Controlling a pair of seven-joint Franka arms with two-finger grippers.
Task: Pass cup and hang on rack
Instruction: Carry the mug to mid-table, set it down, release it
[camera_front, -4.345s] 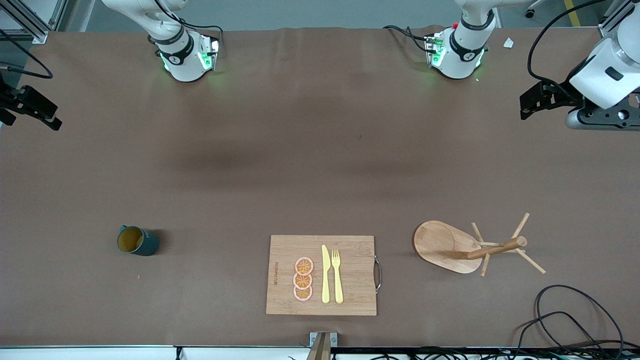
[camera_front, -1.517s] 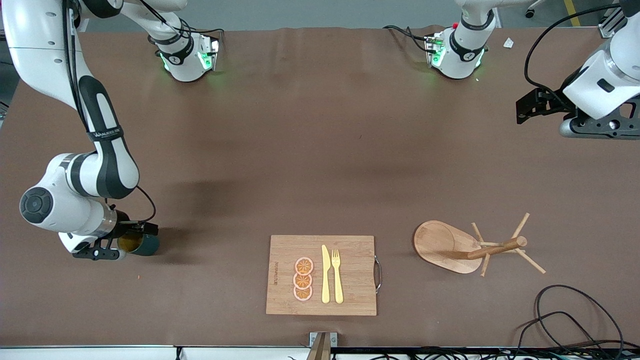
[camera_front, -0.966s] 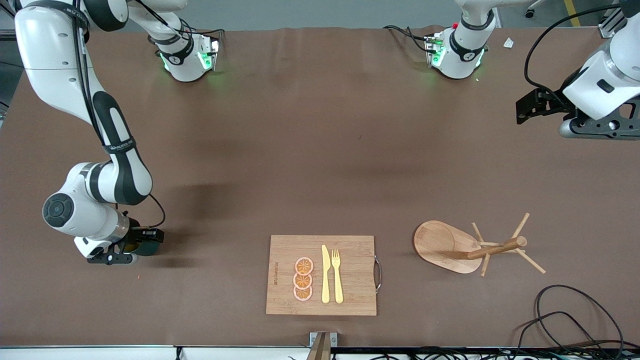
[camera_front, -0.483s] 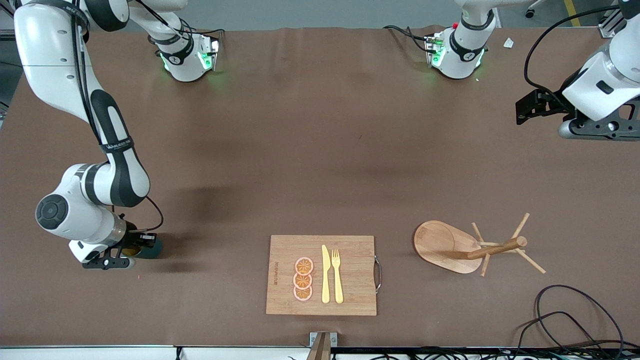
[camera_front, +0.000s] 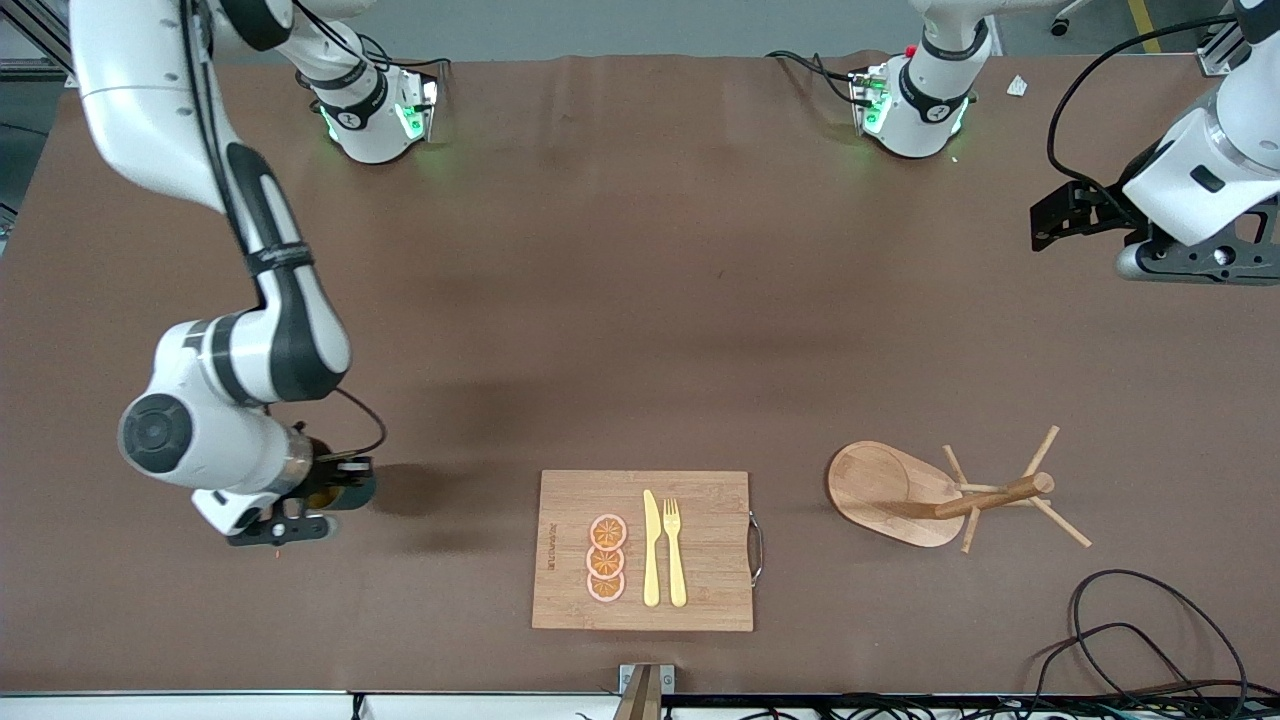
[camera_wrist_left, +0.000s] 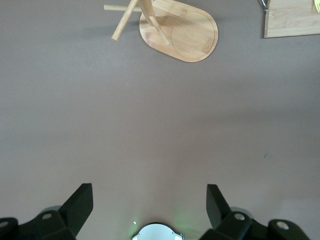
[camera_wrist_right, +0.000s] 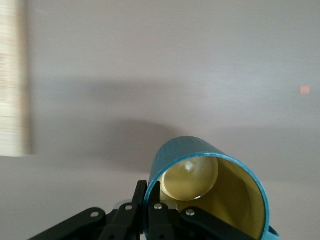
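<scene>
We judge the pass underway: right pincer (camera_wrist_right: 150, 210) clamps the cup (camera_wrist_right: 207, 192) by its rim, lifted over the surface (camera_front: 640, 300) near the cutting board (camera_front: 643, 550). Left pincer (camera_wrist_left: 150, 207) waits wide away from the rack (camera_front: 935, 492). Next: carry cup toward it.

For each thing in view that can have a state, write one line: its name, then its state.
cup: gripped at its rim, lifted, tilted.
right gripper: jaws shut on the cup, over the table toward the right arm's end.
left gripper: jaws open, holding nothing; this arm waits.
rack: upright, pegs bare.
cutting board: flat, carrying orange slices, knife, fork.
</scene>
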